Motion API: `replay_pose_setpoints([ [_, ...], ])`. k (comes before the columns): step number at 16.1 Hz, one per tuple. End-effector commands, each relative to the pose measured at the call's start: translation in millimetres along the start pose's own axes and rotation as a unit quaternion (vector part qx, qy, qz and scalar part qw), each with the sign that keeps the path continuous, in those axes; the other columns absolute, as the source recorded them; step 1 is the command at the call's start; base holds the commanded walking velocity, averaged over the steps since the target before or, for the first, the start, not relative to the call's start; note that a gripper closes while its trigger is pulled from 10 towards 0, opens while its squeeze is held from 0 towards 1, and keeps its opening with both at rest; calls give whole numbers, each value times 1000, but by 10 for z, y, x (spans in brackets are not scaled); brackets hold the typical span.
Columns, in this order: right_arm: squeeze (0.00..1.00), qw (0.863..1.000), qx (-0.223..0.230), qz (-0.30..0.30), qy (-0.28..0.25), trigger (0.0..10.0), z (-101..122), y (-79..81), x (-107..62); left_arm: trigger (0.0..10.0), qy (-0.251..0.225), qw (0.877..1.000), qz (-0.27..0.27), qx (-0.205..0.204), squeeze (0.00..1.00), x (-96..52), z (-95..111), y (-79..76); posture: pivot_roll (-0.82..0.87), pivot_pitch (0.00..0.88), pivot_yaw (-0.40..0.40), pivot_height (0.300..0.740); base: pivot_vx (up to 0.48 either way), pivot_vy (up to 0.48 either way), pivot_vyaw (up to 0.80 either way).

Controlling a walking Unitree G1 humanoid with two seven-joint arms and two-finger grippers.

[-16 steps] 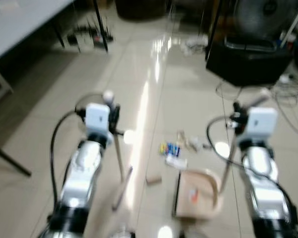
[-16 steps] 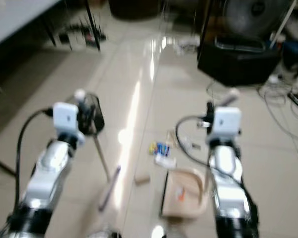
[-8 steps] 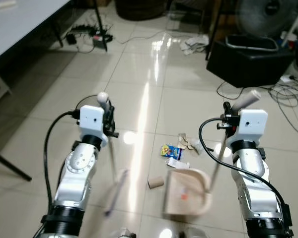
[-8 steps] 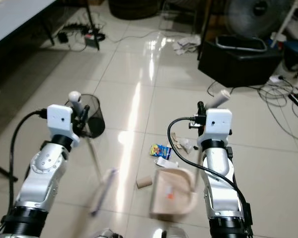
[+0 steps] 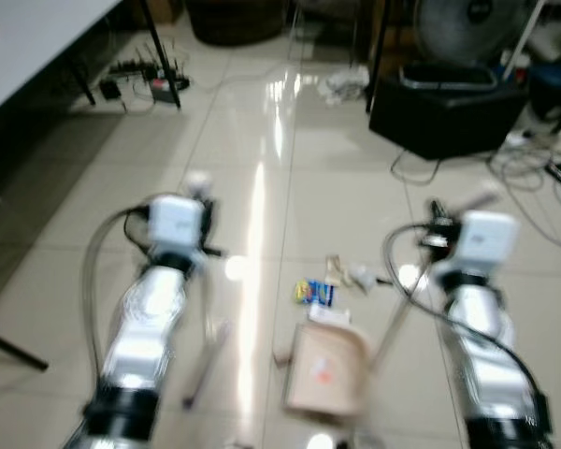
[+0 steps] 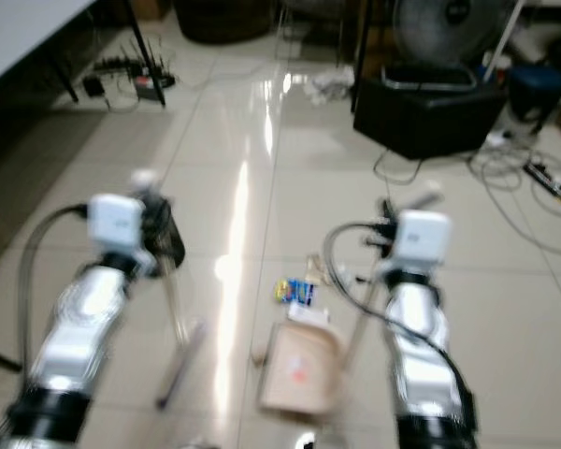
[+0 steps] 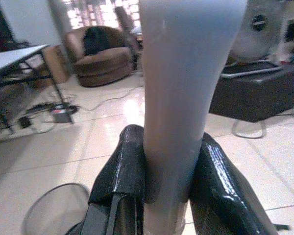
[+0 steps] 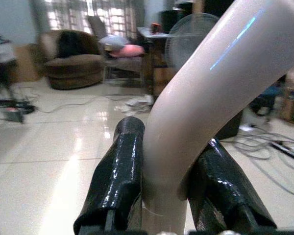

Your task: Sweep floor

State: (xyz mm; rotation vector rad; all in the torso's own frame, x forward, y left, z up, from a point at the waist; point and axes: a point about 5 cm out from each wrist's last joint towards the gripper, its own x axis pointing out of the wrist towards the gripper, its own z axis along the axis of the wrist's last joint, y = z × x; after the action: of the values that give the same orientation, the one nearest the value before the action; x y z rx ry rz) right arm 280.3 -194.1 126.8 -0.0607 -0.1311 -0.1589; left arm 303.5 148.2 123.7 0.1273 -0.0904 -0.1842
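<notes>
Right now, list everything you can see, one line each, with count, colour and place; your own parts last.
Broom handle: one, pale grey, clamped in the left gripper.
Dustpan: one, beige, on the floor between the arms.
Dustpan handle: one, cream, clamped in the right gripper.
Litter: a few scraps, one blue and yellow, on the floor ahead of the dustpan.
Black box: one, on the floor ahead to the right.
Fan: one, grey, behind the box.
Cables: several, beside the box.
Sofa: one, brown, far back.
Left gripper: black fingers, shut.
Right gripper: black fingers, shut.
</notes>
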Motion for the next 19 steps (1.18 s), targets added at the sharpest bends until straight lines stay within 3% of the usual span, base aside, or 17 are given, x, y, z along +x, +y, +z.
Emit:
replay_pose_setpoints([
  [1,0,1000,-2,10,-21,10000,88,72,25,10000,-17,1000,10,5,0,2,76,91,-39,90,61,740,281,0,0],
  [10,0,1000,10,5,-14,10000,70,75,15,10000,-18,1000,6,4,0,13,81,84,-39,93,66,740,285,0,0],
  [13,0,1000,11,8,-10,10000,52,74,9,10000,-18,1000,5,4,0,15,81,81,-41,93,68,740,284,0,-698],
  [19,0,1000,5,7,-13,10000,58,71,0,10000,-18,1000,4,4,0,10,82,75,-40,96,66,740,287,0,0],
])
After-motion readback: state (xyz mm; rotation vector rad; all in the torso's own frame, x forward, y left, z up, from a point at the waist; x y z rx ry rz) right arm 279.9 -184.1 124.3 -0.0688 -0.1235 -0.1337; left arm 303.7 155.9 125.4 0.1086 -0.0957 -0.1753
